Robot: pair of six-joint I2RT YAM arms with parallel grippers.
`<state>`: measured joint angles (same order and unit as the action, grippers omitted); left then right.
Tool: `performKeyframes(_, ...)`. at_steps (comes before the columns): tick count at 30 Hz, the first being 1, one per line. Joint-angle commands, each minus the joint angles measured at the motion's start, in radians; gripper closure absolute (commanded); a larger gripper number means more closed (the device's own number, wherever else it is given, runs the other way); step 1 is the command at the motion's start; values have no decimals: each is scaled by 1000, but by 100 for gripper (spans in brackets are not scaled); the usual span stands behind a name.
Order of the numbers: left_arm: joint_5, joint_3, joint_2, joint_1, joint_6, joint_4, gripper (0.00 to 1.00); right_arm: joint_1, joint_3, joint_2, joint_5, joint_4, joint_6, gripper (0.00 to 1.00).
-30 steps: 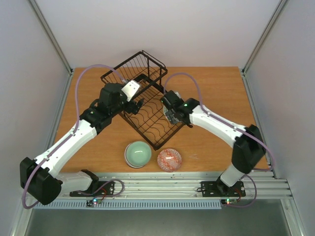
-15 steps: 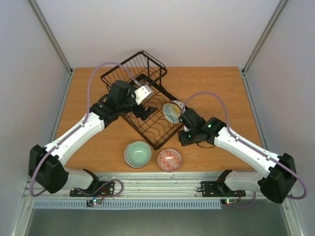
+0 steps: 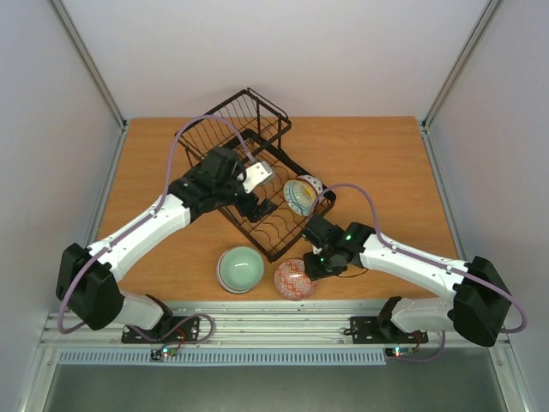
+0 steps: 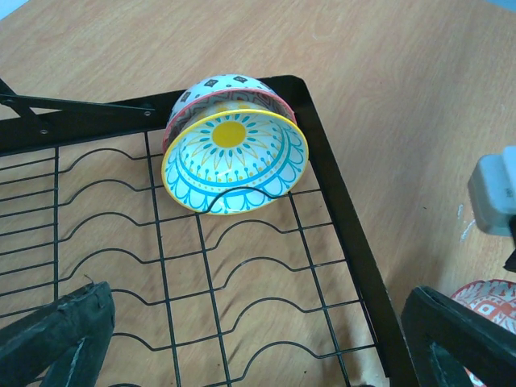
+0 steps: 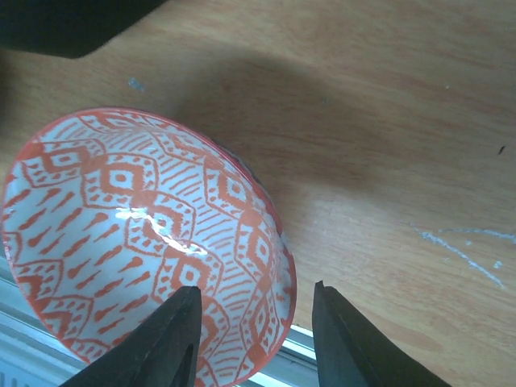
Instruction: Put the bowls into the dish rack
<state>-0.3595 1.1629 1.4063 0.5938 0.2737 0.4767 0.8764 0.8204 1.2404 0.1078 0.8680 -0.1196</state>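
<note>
Bench [image 3: 386, 163]: bears everything listed below.
Dish rack [image 3: 273, 232]: centre, set cornerwise; raised basket at far end, slotted base nearer.
Racked bowls [image 4: 234, 157]: two, nested, tilted on edge in the slots at the base's right corner.
Near-left bowl [image 3: 240, 269]: on the bench, just before the rack's near corner.
Near-right bowl [image 3: 292, 281]: on the bench, close beside the near-left one, to its right.
Right fingers [image 5: 173, 339]: astride the near-right bowl's rim, one inside, one outside.
Left fingers [image 4: 56, 339]: over the slotted base, left of the racked bowls.

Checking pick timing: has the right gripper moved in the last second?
Yes. The right gripper moved from over the dish rack, nearward past its corner, to the red patterned bowl, now straddling its rim.
</note>
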Motion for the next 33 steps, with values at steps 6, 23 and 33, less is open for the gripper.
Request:
performKeyframes(6, -41, -2, -9, 14, 6, -2, 2, 31, -44, 62, -21, -59, -51, 64)
performKeyframes(23, -62, 4, -11, 37, 23, 25, 2, 50, 14, 40, -153, 50, -15, 99)
performKeyframes(33, -115, 38, 44, 123, 110, 140, 0, 49, 190, -58, -389, 198, 60, 99)
